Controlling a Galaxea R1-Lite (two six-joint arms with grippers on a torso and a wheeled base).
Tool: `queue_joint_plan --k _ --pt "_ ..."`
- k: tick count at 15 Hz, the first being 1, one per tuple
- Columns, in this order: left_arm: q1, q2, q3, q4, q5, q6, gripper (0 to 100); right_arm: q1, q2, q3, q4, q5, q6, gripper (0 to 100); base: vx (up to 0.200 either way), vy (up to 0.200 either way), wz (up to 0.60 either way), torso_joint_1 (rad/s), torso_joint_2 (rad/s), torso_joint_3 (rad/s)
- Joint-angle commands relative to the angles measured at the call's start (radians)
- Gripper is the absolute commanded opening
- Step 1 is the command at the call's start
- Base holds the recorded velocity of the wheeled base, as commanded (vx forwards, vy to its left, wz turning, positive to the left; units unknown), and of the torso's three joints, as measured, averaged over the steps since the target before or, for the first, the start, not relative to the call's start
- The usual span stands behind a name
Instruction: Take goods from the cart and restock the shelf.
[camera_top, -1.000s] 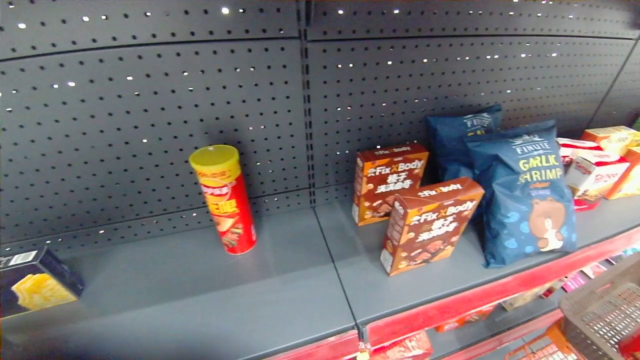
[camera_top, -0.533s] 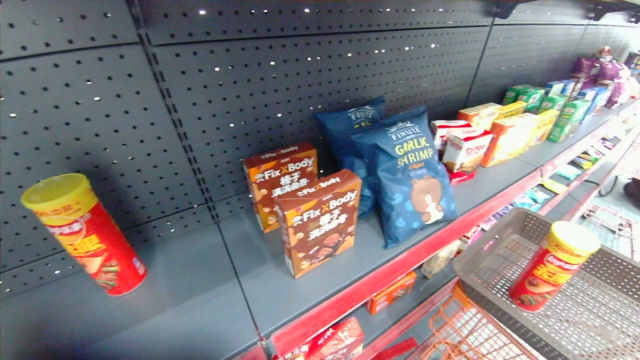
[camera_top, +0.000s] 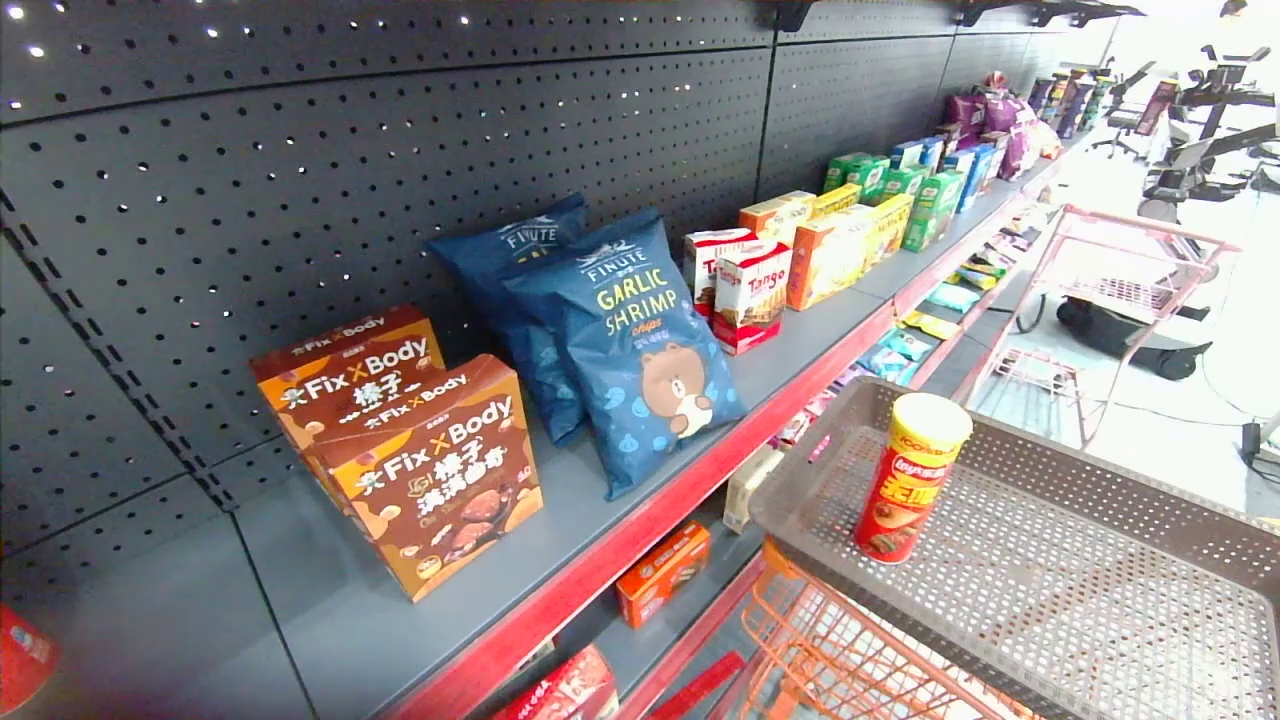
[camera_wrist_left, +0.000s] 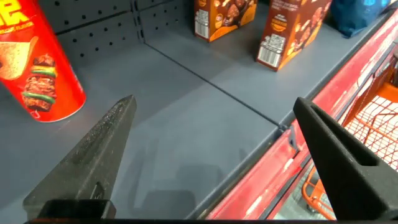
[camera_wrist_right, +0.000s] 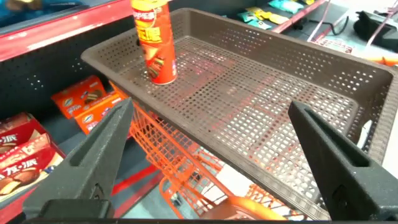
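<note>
While both grippers hang empty, item one is the can (camera_top: 910, 475), upright in the basket (camera_top: 1050, 610) at 4 o'clock of the head view, near the basket wall that faces the shelf (camera_top: 330, 610). Right gripper (camera_wrist_right: 211, 107): fingers spread wide, nothing held, above the basket. Left gripper (camera_wrist_left: 214, 106): likewise spread, over bare shelf near a second can (camera_wrist_left: 37, 68). Recommended handling: right gripper closes square on the can's mid-body, lifts it clear of the basket wall, keeps it upright; tall and narrow, it likely tips if nudged. Destination: bare shelf at 8 o'clock.
</note>
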Motion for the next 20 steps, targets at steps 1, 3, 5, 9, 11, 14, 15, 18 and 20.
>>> queue_joint_plan --k 1,3,5,9,11,14,15,18,20 --pt "0.000 0.000 0.000 0.001 0.000 0.000 100 0.001 0.001 0.000 0.002 0.000 -0.002 100 0.000 0.000 0.00 0.000 0.00 0.000" --pt "0.000 0.000 0.000 0.000 0.000 0.000 100 -0.001 0.001 0.000 -0.002 0.000 0.001 100 0.000 0.000 0.00 0.000 0.00 0.000" --pt "0.000 0.000 0.000 0.000 0.000 0.000 100 0.010 0.190 -0.250 0.035 0.071 -0.002 100 0.000 0.000 0.00 0.000 0.00 0.000" --pt "0.000 0.000 0.000 0.000 0.000 0.000 100 -0.021 0.394 -0.345 0.132 0.062 0.001 100 0.000 0.000 0.00 0.000 0.00 0.000" --pt "0.000 0.000 0.000 0.000 0.000 0.000 100 -0.015 0.532 -0.362 0.109 0.054 -0.014 100 0.000 0.000 0.00 0.000 0.00 0.000" --pt "0.000 0.000 0.000 0.001 0.000 0.000 100 -0.041 0.857 -0.374 -0.100 -0.004 -0.030 100 0.000 0.000 0.00 0.000 0.00 0.000" --pt "0.000 0.000 0.000 0.000 0.000 0.000 100 -0.035 0.943 -0.396 -0.135 -0.006 -0.033 100 0.000 0.000 0.00 0.000 0.00 0.000" --pt "0.000 0.000 0.000 0.000 0.000 0.000 100 -0.015 1.149 -0.443 -0.255 -0.001 -0.033 100 0.000 0.000 0.00 0.000 0.00 0.000" --pt "0.000 0.000 0.000 0.000 0.000 0.000 100 0.022 1.244 -0.462 -0.318 0.031 -0.031 100 0.000 0.000 0.00 0.000 0.00 0.000"
